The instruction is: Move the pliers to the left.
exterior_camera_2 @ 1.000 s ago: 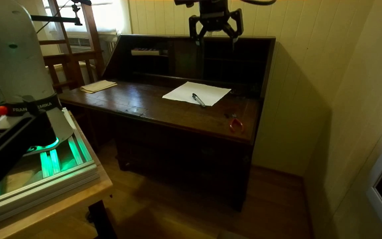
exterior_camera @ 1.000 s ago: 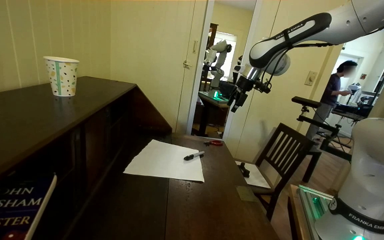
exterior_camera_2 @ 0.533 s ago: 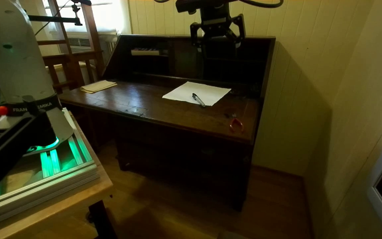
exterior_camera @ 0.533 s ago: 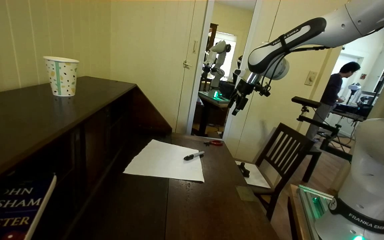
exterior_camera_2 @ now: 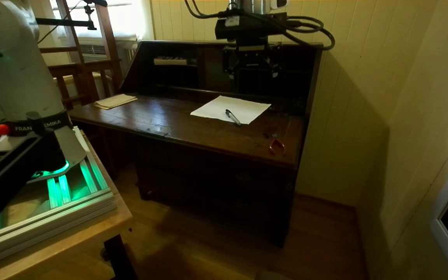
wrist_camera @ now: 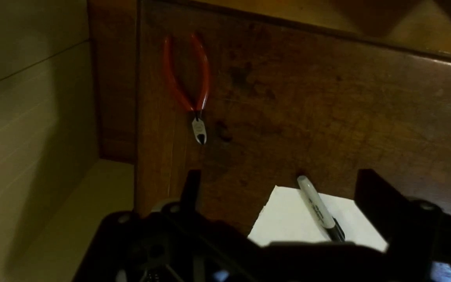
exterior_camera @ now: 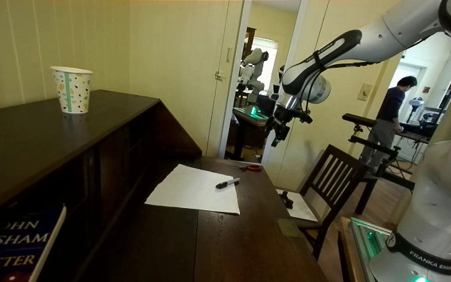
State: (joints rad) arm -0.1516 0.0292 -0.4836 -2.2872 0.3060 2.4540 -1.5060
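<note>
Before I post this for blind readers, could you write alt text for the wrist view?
Red-handled pliers, handles spread, lie upper left of center near the edge of a brown wooden desk. Lower right, a gray-and-black marker lies across the edge of white paper; the open, empty gripper enters from the bottom.

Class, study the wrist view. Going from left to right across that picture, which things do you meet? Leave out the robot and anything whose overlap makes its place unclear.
Wall, pliers, marker. The desk and the paper stretch beneath other things, so they are left out.
</note>
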